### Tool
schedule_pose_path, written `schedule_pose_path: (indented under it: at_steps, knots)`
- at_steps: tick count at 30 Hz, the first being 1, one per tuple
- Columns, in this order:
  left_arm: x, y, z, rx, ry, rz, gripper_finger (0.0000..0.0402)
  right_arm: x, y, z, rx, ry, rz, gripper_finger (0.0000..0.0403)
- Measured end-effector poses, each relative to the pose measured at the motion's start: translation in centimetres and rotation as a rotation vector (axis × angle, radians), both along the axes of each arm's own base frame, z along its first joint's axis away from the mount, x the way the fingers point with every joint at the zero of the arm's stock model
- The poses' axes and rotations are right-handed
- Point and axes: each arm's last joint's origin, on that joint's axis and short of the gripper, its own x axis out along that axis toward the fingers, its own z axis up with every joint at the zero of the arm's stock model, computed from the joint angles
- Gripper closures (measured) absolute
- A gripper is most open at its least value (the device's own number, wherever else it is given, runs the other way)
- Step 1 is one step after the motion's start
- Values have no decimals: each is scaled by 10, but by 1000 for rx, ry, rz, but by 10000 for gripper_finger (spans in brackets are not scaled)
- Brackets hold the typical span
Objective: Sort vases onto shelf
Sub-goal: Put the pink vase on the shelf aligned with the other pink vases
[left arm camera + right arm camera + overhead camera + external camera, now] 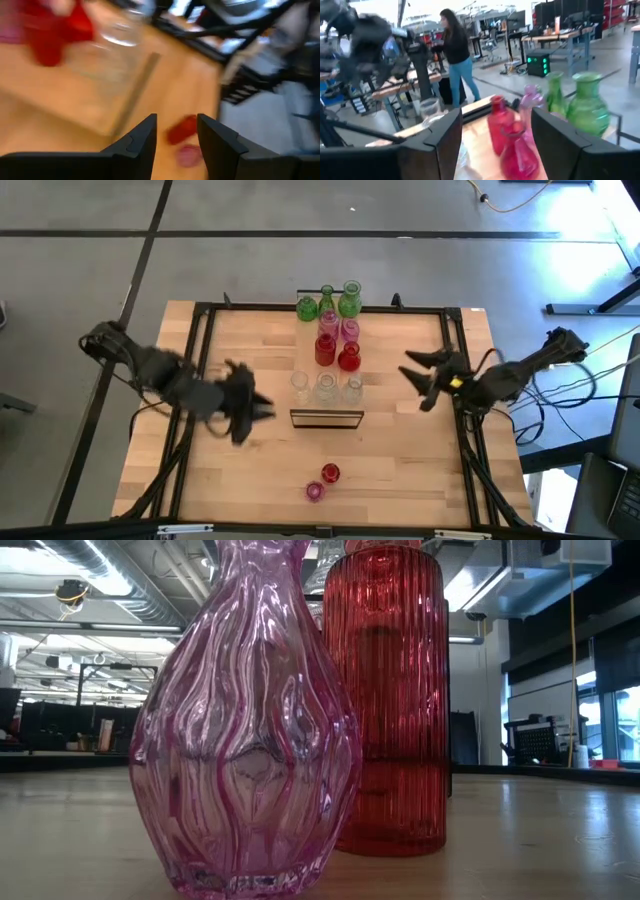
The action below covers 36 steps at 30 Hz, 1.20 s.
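On the worktop (400,450) we noted the vases clustered from the centre toward 12 o'clock: green vases (348,300), pink vases (349,330), red vases (348,359) and clear vases (326,386). The shelf (326,418) lay just beside the clear row, toward 6 o'clock. A red vase (331,473) and a pink vase (315,491) stood apart near 6 o'clock. The left end effector (262,408) sat at 9 o'clock of the shelf, released and empty. The right end effector (412,373) sat at 3 o'clock of the cluster, released and empty.

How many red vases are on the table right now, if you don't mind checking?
3: two side by side mid-table behind the clear vases, and one near the front edge beside a pink vase.
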Motion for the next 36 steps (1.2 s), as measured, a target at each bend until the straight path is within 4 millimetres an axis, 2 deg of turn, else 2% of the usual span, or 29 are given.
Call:
schedule_pose_path:
  at_steps: [4, 9, 13, 18, 28, 32, 36]
  knots:
    - [7, -38, -28, -88, -91, -113, 269, -19, -12, 9, -14, -29, -12, 184]
    - [28, -87, -72, -153, -152, -233, 269, -38, -23, 18, -21, -71, -39, 184]
    - [47, -113, -105, -132, -138, -235, 269, -51, -31, 24, -3, -118, -43, 185]
    - [66, -123, -117, -102, -226, -119, 269, -60, -36, 27, 18, -154, -35, 185]
    - [85, -141, -172, -310, -38, -51, 267, -63, -37, 28, 24, -170, -17, 185]
    - [92, -136, -187, -373, 25, 20, 255, -63, -37, 28, 24, -170, -17, 185]
    - [100, -132, -198, -427, 95, 9, 241, -63, -37, 27, 21, -164, -16, 185]
